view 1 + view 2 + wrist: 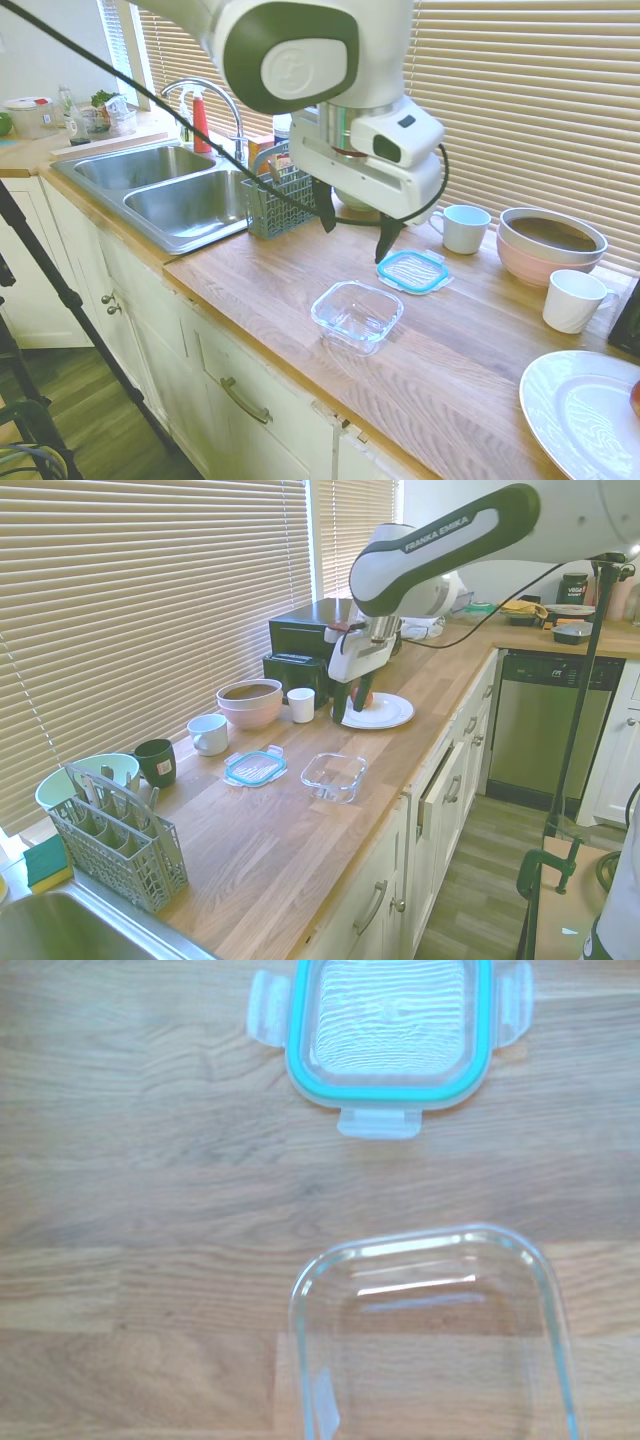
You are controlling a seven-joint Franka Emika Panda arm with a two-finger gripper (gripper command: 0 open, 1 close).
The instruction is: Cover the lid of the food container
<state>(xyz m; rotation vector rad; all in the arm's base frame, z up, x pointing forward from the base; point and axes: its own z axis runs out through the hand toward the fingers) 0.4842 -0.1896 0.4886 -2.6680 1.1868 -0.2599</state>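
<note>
Tool (pixel 357 233) hangs above the worktop (pixel 300 270), fingers spread, nothing in it. Lid (pixel 413 271) lies flat on the worktop, blue rim, apart from the food container (pixel 357 315), which sits empty and uncovered nearer the front edge. Wrist view shows both: lid (pixel 390 1035) and container (pixel 435 1335) w/ bare wood between.

Step in hand, imo: pick up the lid. It's flat, so little to bite on. Best bet is to straddle it across two opposite edges, or take a snap tab, and come down square. Clear plastic on wood may skid if one finger lands first. Then lift clear, shift over the container, line up corners before lowering.

Around: white mug (pixel 461 228) and pink bowl (pixel 549 243) behind the lid, second white cup (pixel 572 300) to the side, white plate (pixel 580 410) further along, cutlery basket (pixel 278 203) by the sink (pixel 170 190). Nothing betw lid and container; mug is nearest, watch finger clearance there.
</note>
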